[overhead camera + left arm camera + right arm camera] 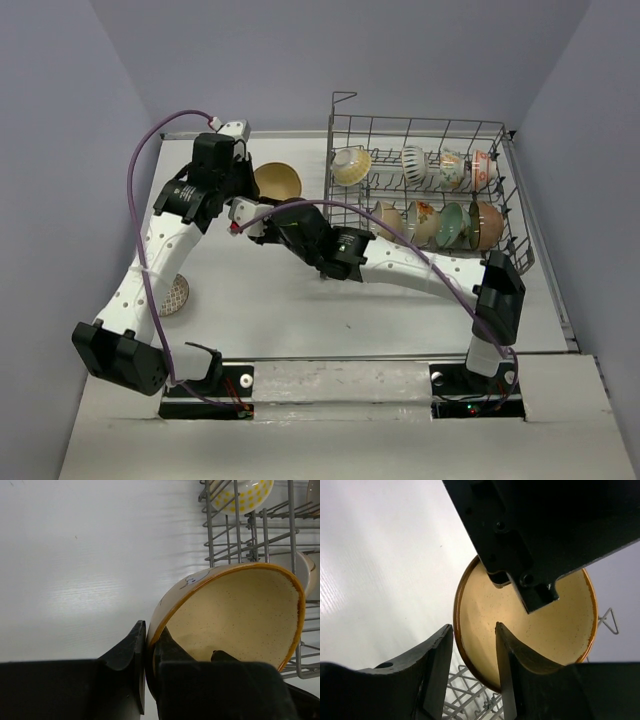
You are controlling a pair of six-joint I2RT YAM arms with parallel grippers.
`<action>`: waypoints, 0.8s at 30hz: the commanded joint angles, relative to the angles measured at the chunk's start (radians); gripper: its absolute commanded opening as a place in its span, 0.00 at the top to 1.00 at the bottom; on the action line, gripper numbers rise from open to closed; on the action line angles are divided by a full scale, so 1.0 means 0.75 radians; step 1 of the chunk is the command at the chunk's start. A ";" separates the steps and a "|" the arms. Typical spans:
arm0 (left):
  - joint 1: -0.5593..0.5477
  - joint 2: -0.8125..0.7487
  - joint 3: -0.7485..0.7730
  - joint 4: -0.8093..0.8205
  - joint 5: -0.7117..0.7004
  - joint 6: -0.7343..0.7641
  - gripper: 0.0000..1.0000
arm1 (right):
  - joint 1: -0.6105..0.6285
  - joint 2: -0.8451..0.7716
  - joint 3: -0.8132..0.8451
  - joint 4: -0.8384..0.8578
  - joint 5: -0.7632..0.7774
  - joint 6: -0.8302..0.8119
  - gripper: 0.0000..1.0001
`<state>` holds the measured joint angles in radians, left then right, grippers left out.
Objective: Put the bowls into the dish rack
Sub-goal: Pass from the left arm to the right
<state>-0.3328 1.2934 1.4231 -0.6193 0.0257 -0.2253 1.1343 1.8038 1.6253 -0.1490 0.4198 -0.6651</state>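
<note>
The table (300, 310) carried the dish rack (415, 122), with several racked bowls (440, 222) standing on edge. Just left of the rack, the tan bowl (235, 615) tilted, its rim pinched by the left hand (150, 641). The right hand (474, 630) straddled that rim, fingers parted.

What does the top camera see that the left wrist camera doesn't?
Only the top camera shows the left arm, the right arm, the whole rack with rows of bowls inside, and a patterned bowl partly under the left arm. Only the left wrist camera shows, close up, the left tool pinching the rim of the tan bowl and the speckles inside it. Both show the tan bowl, the rack and the white table.
</note>
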 commanded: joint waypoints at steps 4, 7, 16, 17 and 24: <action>-0.010 -0.045 0.150 0.124 0.144 -0.049 1.00 | 0.013 -0.110 -0.163 0.270 0.027 -0.115 0.56; -0.010 -0.045 0.160 0.118 0.162 -0.053 1.00 | 0.013 -0.114 -0.181 0.297 0.033 -0.132 0.61; -0.012 -0.054 0.189 0.089 0.176 -0.058 1.00 | 0.013 -0.122 -0.187 0.307 0.009 -0.132 0.99; -0.010 -0.056 0.195 0.085 0.174 -0.056 1.00 | 0.013 -0.133 -0.187 0.305 0.001 -0.114 0.99; -0.010 -0.056 0.209 0.091 0.164 -0.072 0.86 | 0.013 -0.221 -0.163 0.250 -0.044 -0.036 0.99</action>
<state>-0.3584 1.2949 1.4933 -0.6594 0.1093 -0.1101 1.1530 1.7161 1.4910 -0.0139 0.3500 -0.8013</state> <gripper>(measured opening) 0.183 0.134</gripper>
